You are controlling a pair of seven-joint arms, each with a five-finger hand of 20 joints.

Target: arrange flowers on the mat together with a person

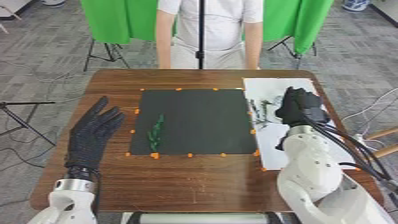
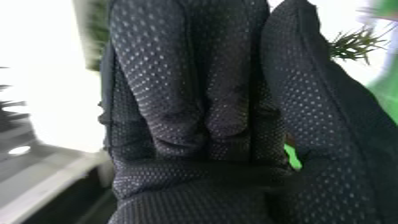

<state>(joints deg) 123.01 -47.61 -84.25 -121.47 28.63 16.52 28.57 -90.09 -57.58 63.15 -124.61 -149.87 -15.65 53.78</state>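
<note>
Green sprig (image 1: pixel 155 132) lies on the dark mat (image 1: pixel 204 110); right robot hand (image 1: pixel 300 105) over white sheet (image 1: pixel 274 160)

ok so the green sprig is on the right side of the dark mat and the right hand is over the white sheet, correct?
No, wrong side: the head view shows the green sprig on the left side of the dark mat. The right hand is over the white sheet.

Finding a slim, leafy green sprig (image 1: pixel 155 132) lying lengthwise and slightly slanted on the flat black mat (image 1: pixel 200 120), near the left edge and toward the robot's side. Also seeing thin, dark stems (image 1: pixel 264 110) lying on the white sheet (image 1: pixel 271 87) just beside the mat's right edge, and, in the right wrist view, glimpsing spiky green needles (image 2: pixel 360 44), partly hidden.
</note>
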